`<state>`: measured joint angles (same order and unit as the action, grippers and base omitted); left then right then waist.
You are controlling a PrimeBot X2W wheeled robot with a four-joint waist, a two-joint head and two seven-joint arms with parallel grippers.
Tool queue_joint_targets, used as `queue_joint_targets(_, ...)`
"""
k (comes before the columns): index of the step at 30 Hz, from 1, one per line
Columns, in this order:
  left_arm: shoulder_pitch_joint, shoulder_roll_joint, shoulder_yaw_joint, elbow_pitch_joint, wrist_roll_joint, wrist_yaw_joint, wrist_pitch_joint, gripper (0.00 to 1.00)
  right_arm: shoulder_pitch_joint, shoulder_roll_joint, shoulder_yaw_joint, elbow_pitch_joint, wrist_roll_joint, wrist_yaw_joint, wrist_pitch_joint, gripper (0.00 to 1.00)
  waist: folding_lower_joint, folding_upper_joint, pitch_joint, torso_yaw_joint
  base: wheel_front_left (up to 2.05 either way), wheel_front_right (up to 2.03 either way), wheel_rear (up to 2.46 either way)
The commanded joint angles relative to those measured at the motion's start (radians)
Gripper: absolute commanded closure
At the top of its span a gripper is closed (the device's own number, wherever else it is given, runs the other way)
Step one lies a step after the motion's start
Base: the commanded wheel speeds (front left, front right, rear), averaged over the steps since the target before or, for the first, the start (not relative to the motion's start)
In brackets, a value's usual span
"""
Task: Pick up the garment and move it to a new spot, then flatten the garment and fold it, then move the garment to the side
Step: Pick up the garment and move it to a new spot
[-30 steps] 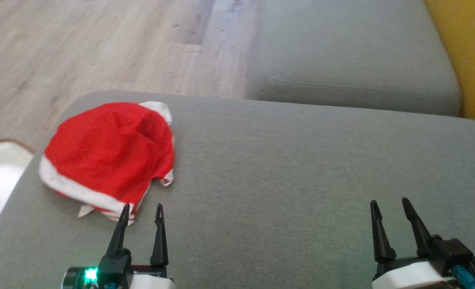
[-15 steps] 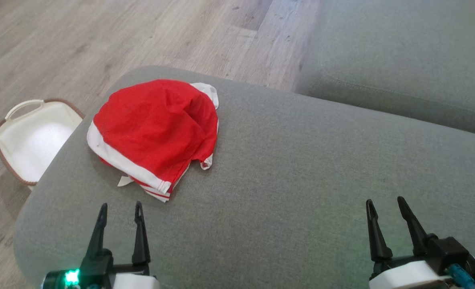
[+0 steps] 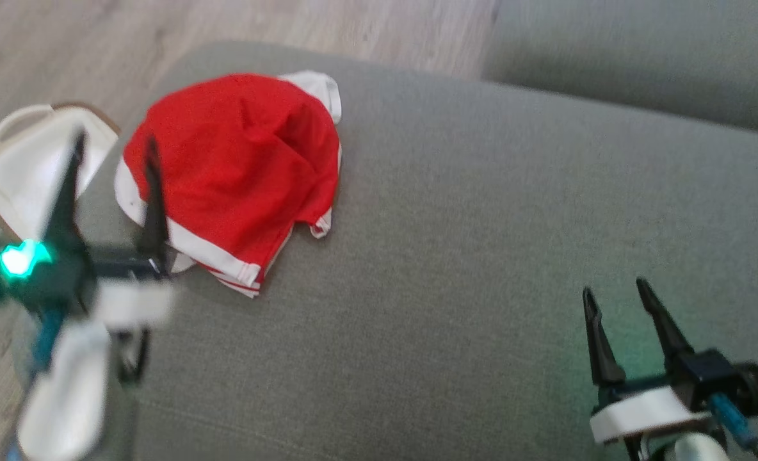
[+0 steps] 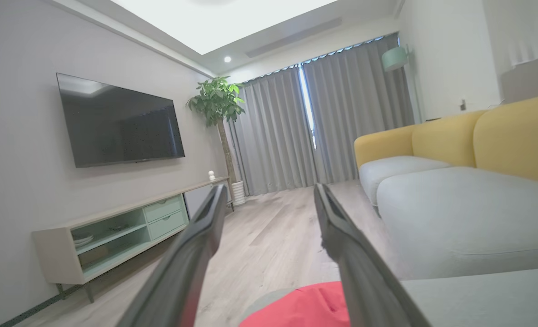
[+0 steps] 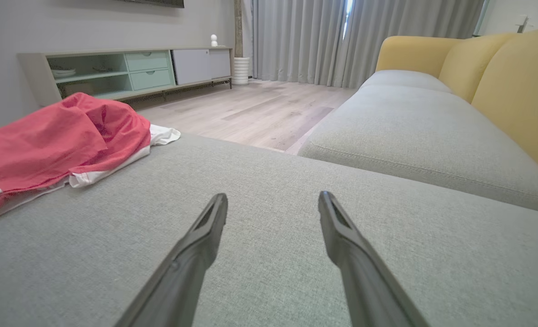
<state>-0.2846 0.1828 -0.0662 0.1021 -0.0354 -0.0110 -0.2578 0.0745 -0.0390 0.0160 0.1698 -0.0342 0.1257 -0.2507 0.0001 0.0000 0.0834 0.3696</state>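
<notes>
The grey sofa seat [image 3: 481, 256] fills most of the space in front of the robot. It is a broad cushion of coarse woven cloth with rounded edges. A second cushion [image 5: 414, 131] lies beyond it, and plump yellow backrests [image 5: 514, 86] rise along one side. Pale wood-grain floor [image 5: 260, 109] runs off to long grey curtains [image 4: 341, 122], a flat dark television [image 4: 119, 122] on the wall, a low cabinet [image 4: 114, 236] with mint-green drawers and a leafy potted plant [image 4: 216, 100]. On the floor, close against the cushion's corner, sits a white tub [image 3: 20, 160] with a brown rim and a handle.

The garment [image 3: 238, 160] lies rumpled near that same corner of the seat, thin red fabric with white bands, heaped rather than flat. The left tool [image 3: 115, 142], blurred, is raised over that corner with its fingers wide apart and empty. From the head, one finger crosses the garment's edge; whether it touches, I cannot tell. The right tool [image 3: 614, 289] hovers low over bare cushion, well apart from the garment, fingers spread and holding nothing.
</notes>
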Motion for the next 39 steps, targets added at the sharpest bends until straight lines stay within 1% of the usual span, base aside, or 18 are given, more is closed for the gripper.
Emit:
queue_joint_targets(1, -0.102, 0.040, 0.042, 0.013, -0.001, -0.008, -0.002, 0.00, -0.056, -0.014, 0.018, -0.036, -0.020, 0.005, -0.011, 0.00, -0.0001, 0.0000, 0.077, -0.024, 0.00, 0.00, 0.00)
queue_joint_targets(5, -0.322, 0.080, 0.028, 0.186, -0.005, -0.051, 0.074, 0.00, -0.105, -0.049, 0.012, -0.051, -0.044, 0.005, -0.011, 0.00, -0.0001, 0.0000, 0.162, -0.051, 0.00, 0.00, 0.00)
queue_joint_targets(9, -0.520, 0.082, -0.003, 0.376, -0.024, -0.083, 0.191, 0.00, -0.127, -0.095, -0.004, -0.071, -0.051, 0.005, -0.011, 0.00, -0.0001, 0.0000, 0.238, -0.059, 0.00, 0.00, 0.00)
queue_joint_targets(12, -0.627, 0.068, -0.023, 0.521, -0.023, -0.086, 0.283, 0.00, -0.125, -0.125, -0.010, -0.081, -0.055, 0.005, -0.011, 0.00, -0.0001, 0.0000, 0.273, -0.059, 0.00, 0.00, 0.00)
queue_joint_targets(15, -0.694, 0.061, -0.038, 0.665, -0.023, -0.089, 0.364, 0.00, -0.129, -0.146, -0.014, -0.094, -0.053, 0.005, -0.011, 0.00, -0.0001, 0.0000, 0.297, -0.065, 0.00, 0.00, 0.00)
queue_joint_targets(19, -0.729, 0.055, -0.055, 0.831, -0.034, -0.098, 0.453, 0.00, -0.139, -0.160, -0.010, -0.103, -0.052, 0.005, -0.011, 0.00, -0.0001, 0.0000, 0.312, -0.075, 0.00, 0.00, 0.00)
queue_joint_targets(20, -0.729, 0.055, -0.055, 0.831, -0.034, -0.098, 0.453, 0.00, -0.139, -0.160, -0.010, -0.103, -0.052, 0.005, -0.011, 0.00, -0.0001, 0.0000, 0.312, -0.075, 0.00, 0.00, 0.00)
queue_joint_targets(23, -0.736, 0.056, -0.067, 0.920, -0.040, -0.104, 0.480, 0.00, -0.152, -0.161, -0.004, -0.111, -0.054, 0.005, -0.011, 0.00, -0.0001, 0.0000, 0.319, -0.084, 0.00, 0.00, 0.00)
queue_joint_targets(24, -0.740, 0.057, -0.067, 0.936, -0.046, -0.106, 0.468, 0.55, -0.156, -0.161, -0.003, -0.113, -0.053, 0.005, -0.011, 0.00, -0.0001, 0.0000, 0.322, -0.085, 0.00, 0.00, 0.00)
queue_joint_targets(25, -0.744, 0.058, -0.067, 0.945, -0.048, -0.106, 0.446, 1.00, -0.158, -0.160, -0.003, -0.114, -0.053, 0.005, -0.011, 0.00, -0.0001, 0.0000, 0.323, -0.085, 0.00, 0.00, 0.00)
queue_joint_targets(29, -0.776, 0.069, -0.080, 0.954, -0.040, -0.105, 0.322, 1.00, -0.156, -0.156, -0.004, -0.109, -0.053, 0.005, -0.011, 0.00, -0.0001, 0.0000, 0.316, -0.079, 0.00, 0.00, 0.00)
queue_joint_targets(32, -0.814, 0.077, -0.091, 0.948, -0.031, -0.102, 0.222, 1.00, -0.152, -0.147, 0.000, -0.095, -0.049, 0.005, -0.011, 0.00, -0.0001, 0.0000, 0.289, -0.078, 0.00, 0.00, 0.00)
queue_joint_targets(36, -0.863, 0.084, -0.124, 0.939, -0.015, -0.107, 0.134, 1.00, -0.149, -0.116, 0.014, -0.075, -0.040, 0.005, -0.011, 0.00, -0.0001, 0.0000, 0.214, -0.092, 0.00, 0.00, 0.00)
queue_joint_targets(39, -0.900, 0.086, -0.158, 0.922, -0.005, -0.113, 0.094, 1.00, -0.145, -0.088, 0.021, -0.063, -0.034, 0.005, -0.011, 0.00, -0.0001, 0.0000, 0.147, -0.118, 0.00, 0.00, 0.00)
